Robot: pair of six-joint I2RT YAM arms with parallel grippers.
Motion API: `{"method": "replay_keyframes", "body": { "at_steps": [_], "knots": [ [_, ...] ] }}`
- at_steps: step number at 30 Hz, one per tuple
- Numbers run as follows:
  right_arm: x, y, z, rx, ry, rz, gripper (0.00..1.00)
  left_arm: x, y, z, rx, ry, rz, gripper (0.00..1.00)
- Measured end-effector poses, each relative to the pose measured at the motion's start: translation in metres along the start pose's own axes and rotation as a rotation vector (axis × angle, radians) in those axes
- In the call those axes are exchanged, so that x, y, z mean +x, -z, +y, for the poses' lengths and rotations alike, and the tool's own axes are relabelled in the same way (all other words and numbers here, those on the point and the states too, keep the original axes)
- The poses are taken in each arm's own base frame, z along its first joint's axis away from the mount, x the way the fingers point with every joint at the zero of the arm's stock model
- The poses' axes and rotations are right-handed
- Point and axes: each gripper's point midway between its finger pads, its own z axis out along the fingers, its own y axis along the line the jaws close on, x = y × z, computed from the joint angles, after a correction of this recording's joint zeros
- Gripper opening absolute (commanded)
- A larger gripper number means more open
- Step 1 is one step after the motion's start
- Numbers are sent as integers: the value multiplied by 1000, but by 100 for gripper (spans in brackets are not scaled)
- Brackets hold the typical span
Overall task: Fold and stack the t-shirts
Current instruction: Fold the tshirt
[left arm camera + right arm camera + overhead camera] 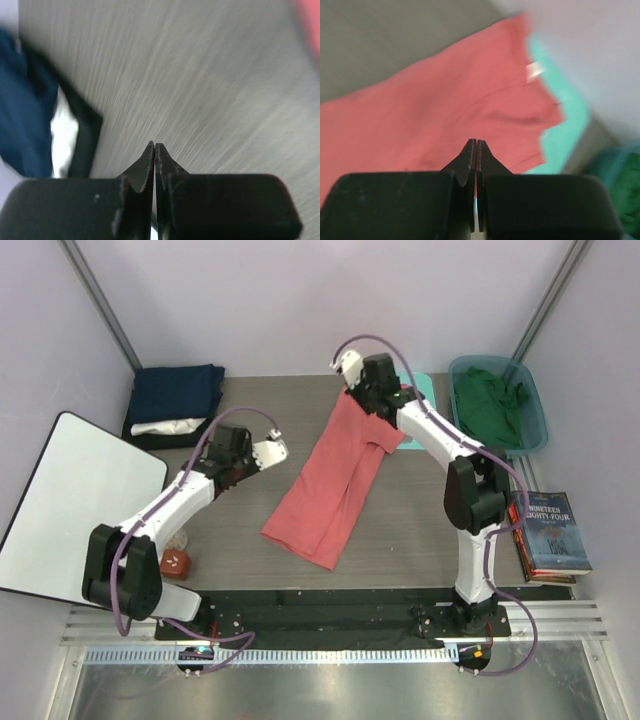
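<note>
**A:** What is at the far left?

**B:** A flat white board with rounded corners, cut off by the frame's edge. Behind it a folded navy t-shirt lies on a white t-shirt, which shows only as a strip. Something dark sits under both, and I cannot tell what it is.

**A:** And the left gripper?

**B:** It is above the bare table, a grey surface with a fine brushed grain. It is near the left edge of the coral-red shirt but apart from it. In the wrist view its black serrated fingers are pressed together with nothing between them.

**A:** What is in the middle?

**B:** The coral-red t-shirt lies flat on the table as a long, soft, slanted shape. A sleeve shows on its right edge, and its hem points toward the arms.

**A:** And the right gripper?

**B:** It is at the shirt's far end. Its jaws are together, and as far as the blurred wrist view shows, they pinch no cloth.

**A:** What is further right?

**B:** A mint-green cloth, mostly hidden by the shirt and the arm. Next comes a translucent blue bin holding a crumpled dark green t-shirt. After that are some books, partly behind the right arm.
</note>
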Motion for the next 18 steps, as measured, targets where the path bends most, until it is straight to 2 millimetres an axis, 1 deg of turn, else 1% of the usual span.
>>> {"method": "replay_keyframes", "body": {
  "at_steps": [1, 2, 3, 4, 5, 7, 8, 9, 13, 16, 18],
  "knots": [
    [14, -2, 27, -75, 13, 37, 1, 12, 1, 10, -38, 63, 26, 0],
    [25, -2, 49, -133, 24, 66, 1, 20, 2, 17, -63, 111, 43, 0],
    [40, -1, 76, -207, 41, 110, 1, 27, 3, 22, -86, 159, 56, 0],
    [50, 1, 97, -265, 55, 141, 1, 34, 4, 28, -110, 207, 68, 0],
    [61, 4, 123, -337, 74, 174, 1, 41, 6, 31, -129, 254, 76, 0],
    [71, 15, 173, -469, 118, 215, 1, 50, 10, 38, -164, 329, 84, 0],
    [72, 20, 190, -514, 137, 222, 1, 54, 12, 40, -179, 353, 88, 0],
    [71, 28, 210, -568, 160, 223, 1, 57, 14, 43, -193, 382, 90, 0],
    [59, 59, 269, -724, 249, 201, 1, 65, 17, 49, -223, 447, 91, 0],
    [52, 75, 297, -798, 290, 180, 1, 69, 18, 51, -234, 478, 92, 0],
    [53, 82, 308, -833, 305, 179, 1, 71, 18, 52, -238, 494, 94, 0]
  ]
}}
